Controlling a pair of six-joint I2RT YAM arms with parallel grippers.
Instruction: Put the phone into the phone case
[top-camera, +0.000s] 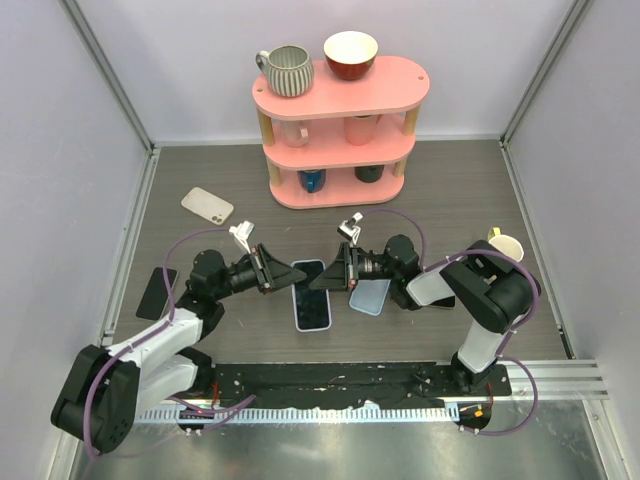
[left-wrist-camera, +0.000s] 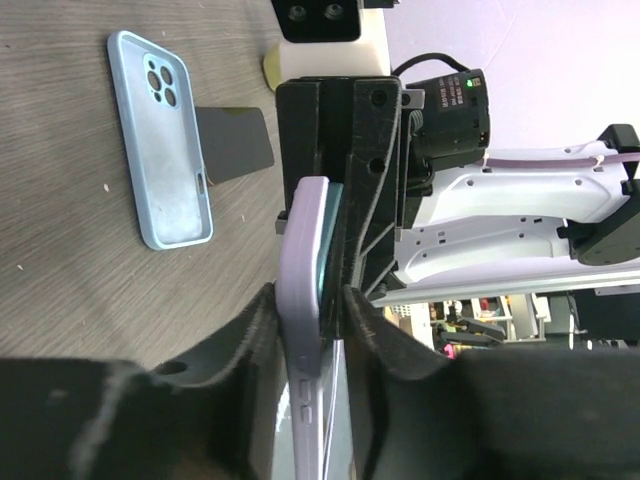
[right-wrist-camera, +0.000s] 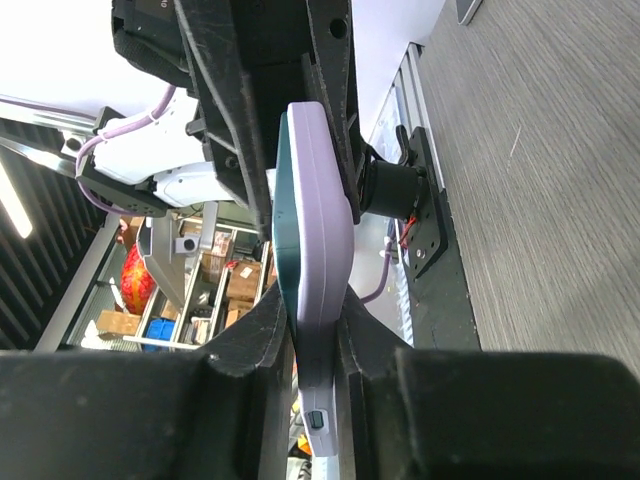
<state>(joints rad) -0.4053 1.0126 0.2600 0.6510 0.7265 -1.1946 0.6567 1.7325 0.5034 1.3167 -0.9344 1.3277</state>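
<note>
A lavender phone case (top-camera: 312, 318) with a teal-edged phone (top-camera: 311, 296) in it is between both grippers in the middle of the table. My left gripper (top-camera: 287, 275) is slightly open around its left edge and my right gripper (top-camera: 326, 279) is shut on its right edge. In the left wrist view the case (left-wrist-camera: 303, 260) sits edge-on between my fingers, and the phone's teal edge (left-wrist-camera: 331, 240) stands slightly proud of it. In the right wrist view the case (right-wrist-camera: 322, 230) and the teal edge (right-wrist-camera: 285, 210) are clamped.
A light blue case (top-camera: 370, 297) lies just right of the held phone and also shows in the left wrist view (left-wrist-camera: 160, 140). A beige case (top-camera: 207, 205) lies far left, and a black phone (top-camera: 155, 292) is at the left edge. A pink shelf (top-camera: 340, 130) with cups stands behind.
</note>
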